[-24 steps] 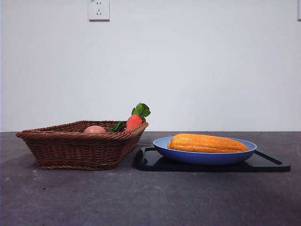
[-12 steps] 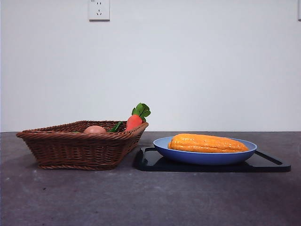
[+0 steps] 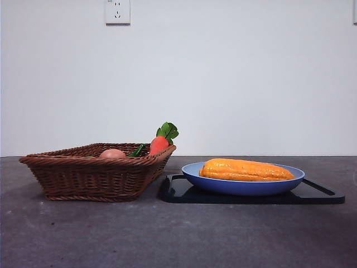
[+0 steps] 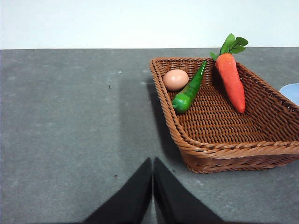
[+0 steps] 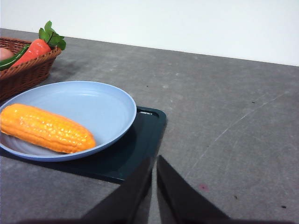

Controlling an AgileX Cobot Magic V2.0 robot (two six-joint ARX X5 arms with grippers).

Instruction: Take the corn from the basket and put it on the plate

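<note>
The yellow-orange corn (image 3: 246, 170) (image 5: 46, 128) lies lengthwise on the blue plate (image 3: 243, 185) (image 5: 93, 100), which rests on a black tray (image 3: 318, 195) (image 5: 135, 154). To the plate's left stands the brown wicker basket (image 3: 92, 177) (image 4: 224, 135). My left gripper (image 4: 153, 163) is shut and empty, over bare table beside the basket's near corner. Shut and empty too, my right gripper (image 5: 154, 161) hangs beside the tray's edge, apart from the corn. Neither gripper shows in the front view.
In the basket lie a carrot with green leaves (image 4: 231, 79) (image 3: 160, 143), a green pepper (image 4: 189, 91) and a pinkish-tan egg (image 4: 175, 79) (image 3: 112, 153). Grey table (image 3: 178, 234) stretches in front; a white wall with a socket (image 3: 117, 11) stands behind.
</note>
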